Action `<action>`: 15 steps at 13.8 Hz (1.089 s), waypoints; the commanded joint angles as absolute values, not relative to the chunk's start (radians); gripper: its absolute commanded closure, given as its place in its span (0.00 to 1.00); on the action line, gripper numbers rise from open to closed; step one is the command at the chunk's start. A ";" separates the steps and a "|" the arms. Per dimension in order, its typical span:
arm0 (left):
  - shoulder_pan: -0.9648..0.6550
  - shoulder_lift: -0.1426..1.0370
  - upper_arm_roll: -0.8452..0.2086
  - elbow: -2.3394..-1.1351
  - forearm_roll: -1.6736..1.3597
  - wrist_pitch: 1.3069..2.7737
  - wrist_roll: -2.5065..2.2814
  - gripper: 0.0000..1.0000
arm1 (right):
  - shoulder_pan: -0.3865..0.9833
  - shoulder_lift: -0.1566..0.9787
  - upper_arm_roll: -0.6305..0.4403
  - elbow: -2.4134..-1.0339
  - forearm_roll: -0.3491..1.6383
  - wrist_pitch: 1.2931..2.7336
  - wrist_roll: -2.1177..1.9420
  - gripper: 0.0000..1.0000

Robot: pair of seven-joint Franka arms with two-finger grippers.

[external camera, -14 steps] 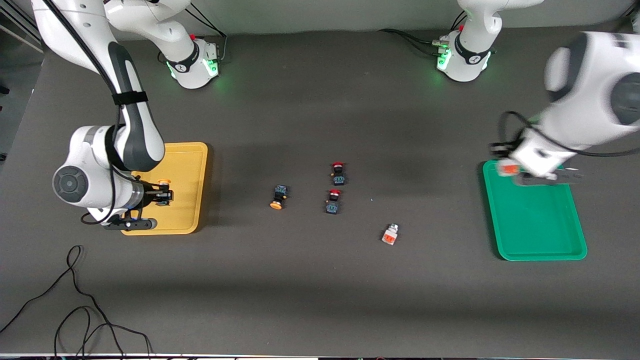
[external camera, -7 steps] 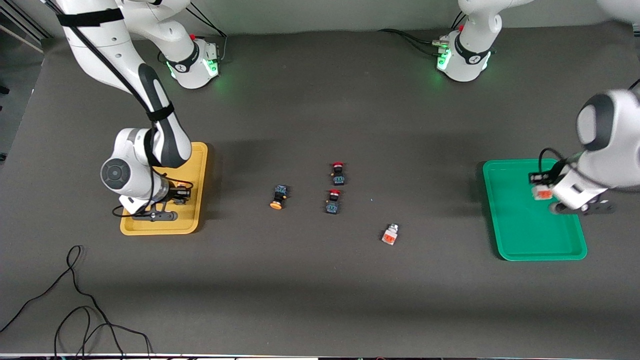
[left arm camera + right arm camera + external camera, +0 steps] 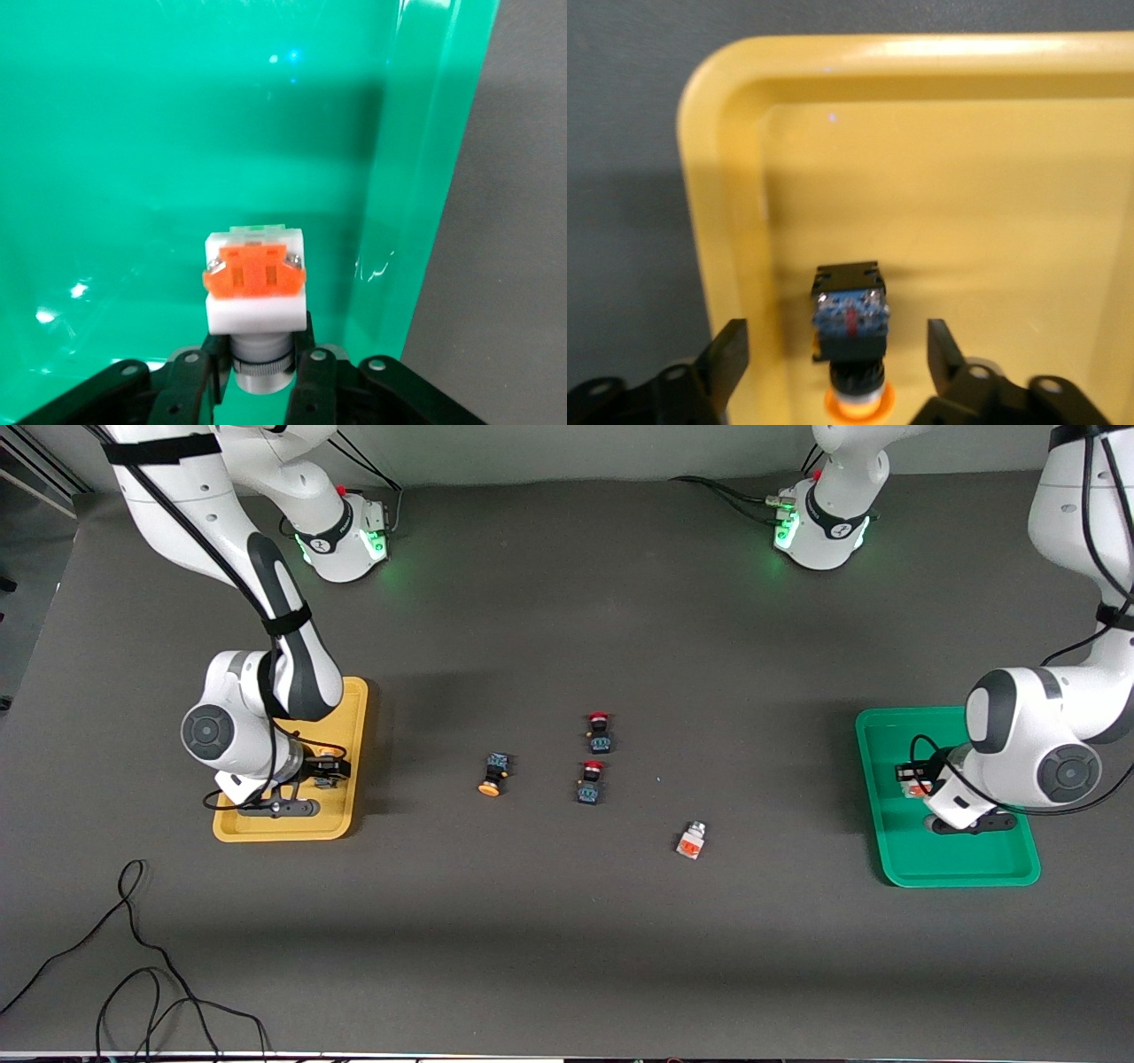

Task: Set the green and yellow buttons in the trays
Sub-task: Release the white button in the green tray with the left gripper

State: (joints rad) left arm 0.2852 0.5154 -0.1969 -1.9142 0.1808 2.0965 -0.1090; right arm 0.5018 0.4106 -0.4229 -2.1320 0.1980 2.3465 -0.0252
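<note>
We start with the dark worktop [image 3: 567,921]; the green tray [image 3: 957,864] sits at the left arm's end and the yellow tray [image 3: 350,717] at the right arm's end. Both arms are low over their trays.

The left end effector [image 3: 264,376] is clamped on the metal collar of a white button with an orange face [image 3: 255,276], just over the green tray's floor near a side wall. The right end effector [image 3: 837,354] has its fingers spread apart, and a yellow-capped button [image 3: 849,319] lies on the yellow tray's floor between them, just released.

On the open worktop between the trays lie a second yellow-capped button [image 3: 493,773], a second white button [image 3: 691,840] closer to the camera, and two red-capped buttons [image 3: 597,732].

We judge these pieces light, rigid and hard plastic, prone to roll on the round cap. Gripping across the flat body sides or the collar should hold best.
</note>
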 commanded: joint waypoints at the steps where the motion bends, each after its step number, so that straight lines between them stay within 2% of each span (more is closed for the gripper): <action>1: 0.293 0.529 -0.207 -1.901 0.204 2.112 -0.149 0.30 | 0.509 0.334 -0.431 -2.042 0.221 2.167 -0.031 0.00; 2: 0.295 0.526 -0.207 -1.901 0.204 2.111 -0.147 0.13 | 0.509 0.331 -0.431 -1.992 0.221 2.102 -0.029 0.00; 3: 0.296 0.520 -0.207 -1.895 0.204 2.096 -0.144 0.03 | 0.511 0.331 -0.430 -1.941 0.221 2.045 -0.025 0.00; 4: 0.296 0.502 -0.207 -1.885 0.204 2.080 -0.137 0.02 | 0.511 0.331 -0.425 -1.898 0.221 2.001 0.018 0.00; 6: 0.295 0.438 -0.212 -1.824 0.202 1.960 -0.124 0.02 | 0.547 0.345 -0.413 -1.820 0.222 1.950 0.136 0.00; 8: 0.284 0.393 -0.218 -1.685 0.193 1.773 -0.082 0.02 | 0.613 0.374 -0.413 -1.766 0.271 1.951 0.253 0.00; 10: 0.285 0.390 -0.224 -1.541 0.181 1.646 -0.028 0.02 | 0.667 0.429 -0.411 -1.701 0.354 1.951 0.322 0.00; 13: 0.276 0.364 -0.227 -1.491 0.097 1.644 0.050 0.02 | 0.753 0.526 -0.411 -1.610 0.380 1.974 0.460 0.00; 15: 0.268 0.364 -0.293 -1.489 0.090 1.657 0.054 0.02 | 0.794 0.586 -0.411 -1.580 0.388 2.023 0.524 0.00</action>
State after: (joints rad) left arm 0.2852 0.3461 -0.2481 -1.5072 0.1008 1.6548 0.0360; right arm 0.7612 0.5050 -0.3963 -1.6523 0.3581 1.9977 0.4629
